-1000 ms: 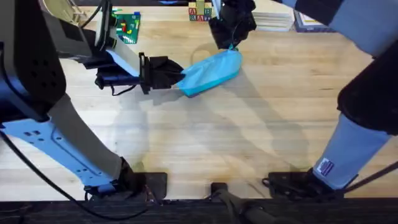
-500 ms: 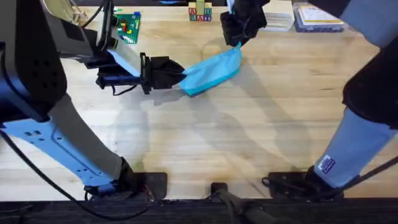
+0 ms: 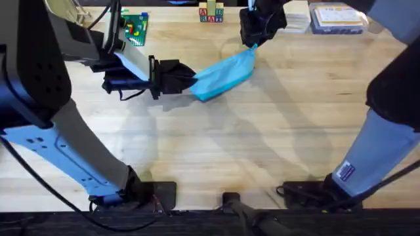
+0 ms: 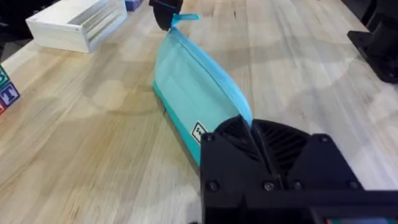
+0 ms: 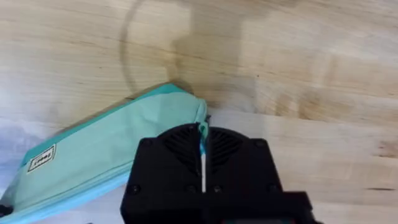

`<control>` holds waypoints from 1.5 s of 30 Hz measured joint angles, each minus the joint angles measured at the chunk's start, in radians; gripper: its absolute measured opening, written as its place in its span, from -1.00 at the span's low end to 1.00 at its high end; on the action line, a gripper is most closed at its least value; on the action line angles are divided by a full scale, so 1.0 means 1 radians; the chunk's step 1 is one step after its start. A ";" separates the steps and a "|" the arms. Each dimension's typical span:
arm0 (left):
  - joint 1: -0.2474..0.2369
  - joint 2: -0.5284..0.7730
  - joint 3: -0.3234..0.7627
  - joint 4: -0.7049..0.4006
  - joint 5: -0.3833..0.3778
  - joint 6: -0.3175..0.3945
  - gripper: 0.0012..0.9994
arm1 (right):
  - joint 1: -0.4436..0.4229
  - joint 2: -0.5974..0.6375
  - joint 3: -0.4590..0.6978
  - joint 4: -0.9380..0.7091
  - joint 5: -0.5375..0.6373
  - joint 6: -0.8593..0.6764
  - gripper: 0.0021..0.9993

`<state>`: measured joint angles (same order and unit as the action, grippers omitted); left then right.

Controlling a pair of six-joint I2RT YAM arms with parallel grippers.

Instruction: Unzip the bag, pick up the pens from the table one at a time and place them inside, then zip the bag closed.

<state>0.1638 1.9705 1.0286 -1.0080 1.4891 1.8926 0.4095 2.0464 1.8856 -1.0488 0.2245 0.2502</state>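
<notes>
- A light blue, boat-shaped soft fabric pouch (image 3: 223,75) is held slantwise above the light wood plank tabletop (image 3: 262,144).
- The left arm's black gripper (image 3: 187,79) is clamped on the pouch's near-left end.
- The right arm's black gripper (image 3: 251,44) pinches the pouch's far-right tip.
- Coloured toy blocks (image 3: 210,13) and a green board (image 3: 134,27) sit at the far edge.

Robot lab: wood table (image 3: 262,131), toy blocks (image 3: 210,13), bricks (image 3: 134,27).
</notes>
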 joint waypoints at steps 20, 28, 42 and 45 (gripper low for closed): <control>-0.003 0.000 0.001 0.004 0.000 0.000 -0.92 | -0.088 0.074 -0.022 0.078 -0.056 0.003 -0.94; 0.012 0.000 0.000 -0.004 -0.014 0.003 -0.92 | -0.214 0.116 -0.021 0.123 0.050 -0.009 -0.94; 0.020 0.000 0.000 -0.005 -0.016 0.003 -0.92 | -0.308 0.125 -0.022 0.073 0.084 -0.013 -0.94; 0.020 0.000 0.000 -0.005 -0.016 0.004 -0.92 | -0.306 0.124 -0.022 0.061 0.082 -0.013 -0.94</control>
<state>0.1837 1.9701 1.0290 -1.0130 1.4727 1.8961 0.1036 2.1704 1.8637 -0.9882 0.3065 0.2375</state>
